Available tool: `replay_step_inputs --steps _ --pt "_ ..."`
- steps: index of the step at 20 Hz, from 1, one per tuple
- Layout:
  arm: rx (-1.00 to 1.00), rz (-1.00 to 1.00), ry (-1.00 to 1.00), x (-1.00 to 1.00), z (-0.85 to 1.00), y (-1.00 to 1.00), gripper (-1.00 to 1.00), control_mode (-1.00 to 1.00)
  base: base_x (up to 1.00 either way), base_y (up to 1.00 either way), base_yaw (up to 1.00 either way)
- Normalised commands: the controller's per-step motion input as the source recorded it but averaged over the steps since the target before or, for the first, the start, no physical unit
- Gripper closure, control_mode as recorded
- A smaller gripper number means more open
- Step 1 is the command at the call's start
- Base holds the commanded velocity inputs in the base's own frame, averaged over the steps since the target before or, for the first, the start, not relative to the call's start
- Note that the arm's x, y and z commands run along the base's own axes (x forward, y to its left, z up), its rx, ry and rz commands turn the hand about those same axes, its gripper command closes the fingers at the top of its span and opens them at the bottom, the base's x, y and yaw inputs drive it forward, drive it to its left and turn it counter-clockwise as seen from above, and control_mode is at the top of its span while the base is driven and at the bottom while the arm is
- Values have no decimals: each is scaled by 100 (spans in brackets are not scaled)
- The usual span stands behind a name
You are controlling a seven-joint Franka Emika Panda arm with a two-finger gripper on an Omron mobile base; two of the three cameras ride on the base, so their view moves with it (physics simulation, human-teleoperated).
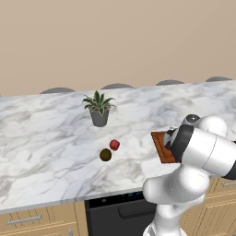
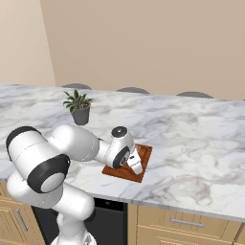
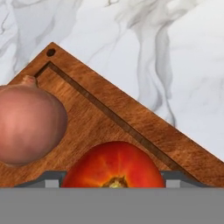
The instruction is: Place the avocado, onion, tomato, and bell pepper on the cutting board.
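The tomato (image 3: pixel 113 168) sits low on the cutting board (image 3: pixel 100 105), filling the gap between my gripper's (image 3: pixel 113 183) two fingertips, which are shut on it. Beside it on the board rests the pale onion (image 3: pixel 26 127), untouched. In the right base view my gripper (image 2: pixel 135 165) points down over the cutting board (image 2: pixel 145 152). Out on the marble to the left of the cutting board (image 1: pixel 160 144) lie the crimson bell pepper (image 1: pixel 115 144) and the dark avocado (image 1: pixel 105 155), close together and far from my hand.
A spiky green potted plant (image 1: pixel 98 109) stands behind the loose produce. The marble counter (image 1: pixel 46 152) runs wide to both sides, with dark stool tops along its far edge. My own arm hides the board's right part in the left base view.
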Motion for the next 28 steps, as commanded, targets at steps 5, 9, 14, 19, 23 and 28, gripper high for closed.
replay_step_inputs --steps 5,9,14,19,23,28 --pt "0 -1 0 3 12 0 -100 -100 0 0 0" --pt "0 -1 3 7 24 0 -100 -100 0 0 0" --pt "0 -2 5 8 33 0 -100 -100 0 0 0" --pt "0 -1 4 1 57 11 -100 -100 0 0 0" --pt "0 2 8 -12 34 36 -100 -100 0 0 0" --pt "0 4 8 -11 6 78 -100 -100 0 0 0"
